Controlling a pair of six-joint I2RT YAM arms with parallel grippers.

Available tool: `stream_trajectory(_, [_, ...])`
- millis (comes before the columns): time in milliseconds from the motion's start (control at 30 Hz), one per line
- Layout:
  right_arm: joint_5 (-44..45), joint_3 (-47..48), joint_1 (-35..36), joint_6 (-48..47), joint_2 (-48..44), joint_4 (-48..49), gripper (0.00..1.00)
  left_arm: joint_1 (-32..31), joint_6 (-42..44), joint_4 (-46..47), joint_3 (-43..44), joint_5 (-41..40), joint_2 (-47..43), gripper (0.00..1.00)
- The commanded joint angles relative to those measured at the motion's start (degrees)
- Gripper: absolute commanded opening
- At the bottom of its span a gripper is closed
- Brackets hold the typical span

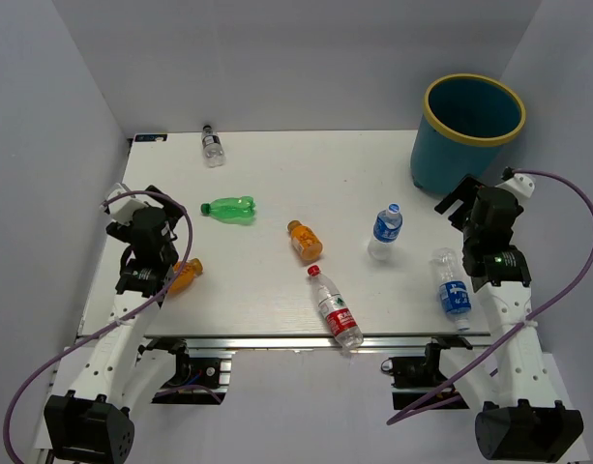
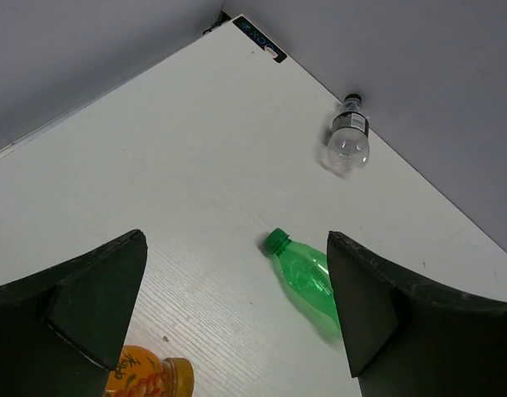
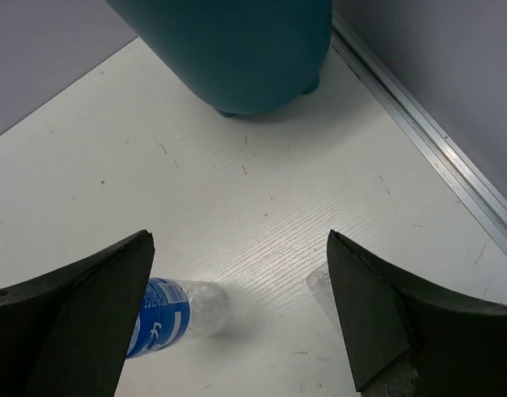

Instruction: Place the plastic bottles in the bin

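Note:
Several plastic bottles lie on the white table [image 1: 277,174]: a clear dark-capped one [image 1: 212,147] at the back left, a green one [image 1: 228,208], an orange one [image 1: 304,241] in the middle, a second orange one [image 1: 185,275] by the left arm, a blue-labelled one [image 1: 385,232], a second blue-labelled one [image 1: 453,290] by the right arm, and a red-capped one [image 1: 335,307] at the front. The teal bin [image 1: 473,130] stands at the back right. My left gripper [image 1: 149,201] is open and empty, above the table near the green bottle [image 2: 307,277]. My right gripper [image 1: 458,198] is open and empty, just in front of the bin [image 3: 236,50].
Grey walls close in the table at the back and on both sides. The left wrist view shows the dark-capped bottle [image 2: 348,142] by the back wall and the orange bottle's cap [image 2: 145,376]. The right wrist view shows a blue-labelled bottle [image 3: 166,314] and a metal table edge [image 3: 435,157].

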Motion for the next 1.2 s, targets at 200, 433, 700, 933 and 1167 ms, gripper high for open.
stream_trajectory(200, [5.79,6.25,-0.14,3.07,4.30,-11.01,0.89,0.19,-1.41,-2.04,1.90,0.30,0.26,0.98])
stream_trajectory(433, [9.96,8.03,-0.14,3.80,14.15,-30.22,0.89,0.19,-2.03,-1.08,1.99,1.18,3.77,0.98])
stream_trajectory(700, [2.38,5.56,-0.05,-3.94,21.70,-28.20,0.89,0.28,-1.41,0.23,1.91,-0.67,6.42,0.98])
stream_trajectory(933, [-0.79,5.38,0.83,-16.51,28.55,-25.21,0.89,0.63,-0.27,1.21,2.17,0.21,8.61,0.98])
stream_trajectory(1167, [16.00,4.76,2.94,-15.10,36.65,-26.01,0.89,0.98,-0.71,-0.02,2.34,-1.37,8.79,0.98])
